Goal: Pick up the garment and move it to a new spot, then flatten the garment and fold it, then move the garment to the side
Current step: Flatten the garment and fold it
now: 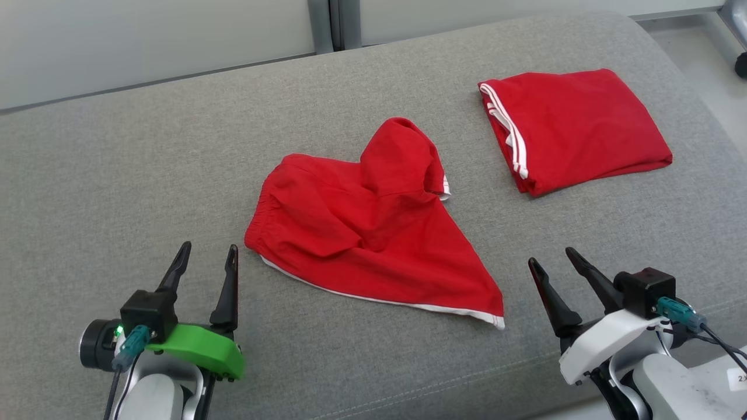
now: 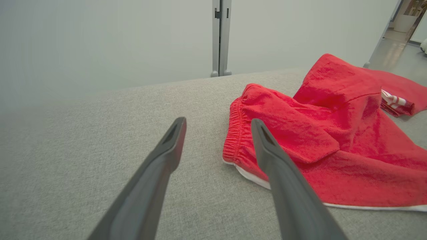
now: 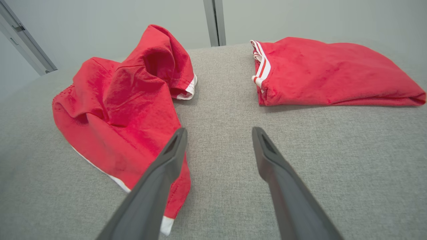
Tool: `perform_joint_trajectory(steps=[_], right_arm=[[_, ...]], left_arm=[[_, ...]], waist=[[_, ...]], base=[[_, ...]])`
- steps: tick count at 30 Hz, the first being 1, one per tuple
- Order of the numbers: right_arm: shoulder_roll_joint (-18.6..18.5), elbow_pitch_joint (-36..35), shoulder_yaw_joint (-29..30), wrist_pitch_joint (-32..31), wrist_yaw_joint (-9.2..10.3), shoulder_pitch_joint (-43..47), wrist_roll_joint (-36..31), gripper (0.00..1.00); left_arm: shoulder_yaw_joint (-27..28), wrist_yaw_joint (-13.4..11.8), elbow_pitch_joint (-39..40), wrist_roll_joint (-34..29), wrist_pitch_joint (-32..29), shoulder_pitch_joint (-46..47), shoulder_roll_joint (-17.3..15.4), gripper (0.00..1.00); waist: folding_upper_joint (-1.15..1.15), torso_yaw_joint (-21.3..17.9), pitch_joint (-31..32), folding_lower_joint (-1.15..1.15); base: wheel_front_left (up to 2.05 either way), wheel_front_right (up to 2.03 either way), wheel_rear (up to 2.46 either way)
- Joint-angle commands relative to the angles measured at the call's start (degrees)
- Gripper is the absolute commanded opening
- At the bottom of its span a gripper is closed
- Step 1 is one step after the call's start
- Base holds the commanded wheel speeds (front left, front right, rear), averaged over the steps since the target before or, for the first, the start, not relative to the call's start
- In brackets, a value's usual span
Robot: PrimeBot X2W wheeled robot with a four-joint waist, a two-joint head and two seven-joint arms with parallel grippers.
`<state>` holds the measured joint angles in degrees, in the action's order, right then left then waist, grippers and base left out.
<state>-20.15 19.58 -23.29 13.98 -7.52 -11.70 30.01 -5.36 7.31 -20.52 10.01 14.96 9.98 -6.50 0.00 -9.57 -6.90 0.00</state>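
Grey fabric covers the cushion [image 1: 117, 175]. At its near edge hover the left gripper [image 1: 209, 247] and right gripper [image 1: 550, 256], jaws wide, holding nothing. A white label [image 1: 741, 379] on the right arm is cut off and unreadable. Between the 2 grippers and a little farther lies the garment [image 1: 367, 233], red and crumpled, white-trimmed hem nearest, 1 leg humped up. Bare cushion spreads to its left. Farther right, apart from it, 1 folded red pile [image 1: 575, 125] sits near the cushion's right edge.
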Motion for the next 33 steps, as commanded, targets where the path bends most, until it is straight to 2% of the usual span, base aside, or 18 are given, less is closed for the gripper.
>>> perform_joint_trajectory(steps=[1, 6, 12, 18, 26, 27, 28, 29, 30, 33], right_arm=[[0.20, 0.10, -0.08, 0.08, 0.07, -0.79, -0.53, 1.00], [0.62, 0.50, -0.54, -0.18, 0.07, -1.84, -0.60, 1.00], [1.18, 0.97, -0.94, -0.16, 0.07, -2.71, -0.60, 1.00], [1.47, 1.73, -1.63, 0.05, 0.07, -3.54, -0.35, 1.00], [1.29, 2.39, -2.65, -0.02, 0.07, -4.37, -0.72, 1.00], [1.25, 2.38, -2.73, -0.04, 0.07, -4.51, -0.71, 1.00], [1.15, 2.36, -2.80, -0.04, 0.07, -4.62, -0.77, 1.00], [1.04, 2.35, -2.81, -0.03, 0.07, -4.67, -0.84, 1.00], [0.99, 2.36, -2.84, -0.03, 0.07, -4.69, -0.92, 1.00], [0.78, 2.38, -2.95, -0.01, 0.07, -4.49, -1.01, 1.00]], left_arm=[[-0.74, 0.16, -1.08, 0.69, 0.23, 1.80, -0.92, 1.00], [-7.10, 0.16, -8.14, 4.12, -0.13, 6.79, -5.01, 1.00], [-13.31, 0.17, -14.84, 9.33, -0.90, 12.21, -8.39, 1.00], [-19.47, 0.18, -21.31, 15.28, -1.98, 16.63, -10.21, 1.00], [-25.45, 0.18, -27.21, 22.45, -1.64, 19.78, -10.88, 1.00], [-26.01, 0.18, -27.58, 23.75, -1.53, 19.96, -10.72, 0.91], [-26.72, 0.18, -27.89, 24.59, -1.44, 20.20, -10.70, 0.71], [-27.43, 0.19, -28.32, 25.42, -1.33, 20.39, -10.75, 0.31], [-28.32, 0.19, -28.57, 26.30, -1.29, 20.36, -10.75, 0.00], [-30.07, 0.19, -29.21, 28.05, -0.71, 20.78, -11.62, 0.00]], waist=[[0.00, -0.69, -0.55, 0.00], [0.00, -2.32, -1.37, 0.00], [0.00, -4.14, -2.47, 0.00], [0.00, -5.56, -3.27, 0.00], [0.00, -6.16, -3.50, 0.00], [0.00, -6.16, -3.45, 0.00], [0.00, -6.13, -3.37, 0.00], [0.00, -6.07, -3.27, 0.00], [0.00, -5.98, -3.17, 0.00], [0.00, -5.34, -2.67, 0.00]], base=[[0.00, 0.00, 0.00], [0.00, 0.00, 0.00], [0.00, 0.00, 0.00], [0.00, 0.00, 0.00], [0.00, 0.00, 0.00], [0.00, 0.00, 0.00], [0.00, 0.00, 0.00], [0.00, 0.00, 0.00], [0.00, 0.00, 0.00], [0.00, 0.00, 0.00]])
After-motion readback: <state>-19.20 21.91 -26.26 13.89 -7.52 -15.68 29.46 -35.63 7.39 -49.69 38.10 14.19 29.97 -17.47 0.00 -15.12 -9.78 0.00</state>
